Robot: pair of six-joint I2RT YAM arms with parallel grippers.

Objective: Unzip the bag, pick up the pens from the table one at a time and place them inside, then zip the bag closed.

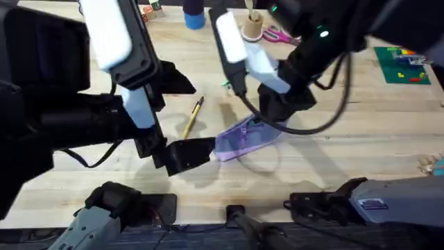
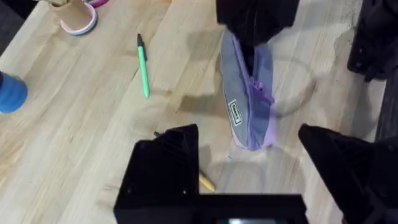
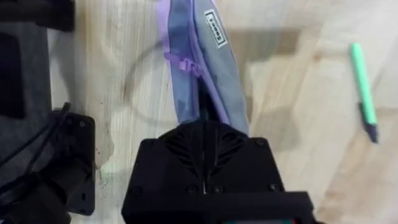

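Note:
The lavender bag (image 1: pixel 243 137) lies on the table (image 1: pixel 347 139) at the centre, its label (image 2: pixel 235 111) facing up. Its purple zipper pull (image 3: pixel 180 62) sits about mid-length. My right gripper (image 1: pixel 272 114) is shut on the bag's right end (image 3: pixel 202 102). My left gripper (image 2: pixel 245 134) is open, with the bag's other end (image 2: pixel 252 140) beyond its fingertips (image 2: pixel 186 134). The yellow pen (image 1: pixel 192 117) lies left of the bag, partly under the left arm. The green pen (image 2: pixel 143 65) lies farther back on the wood, also visible in the right wrist view (image 3: pixel 364 87).
At the back stand a wooden roll (image 1: pixel 251 26) and a blue object (image 1: pixel 195 15), with pink scissors (image 1: pixel 277 33) beside them. A green mat (image 1: pixel 402 64) holds small pieces at the far right. A black cable (image 1: pixel 305 128) hangs over the bag's right end.

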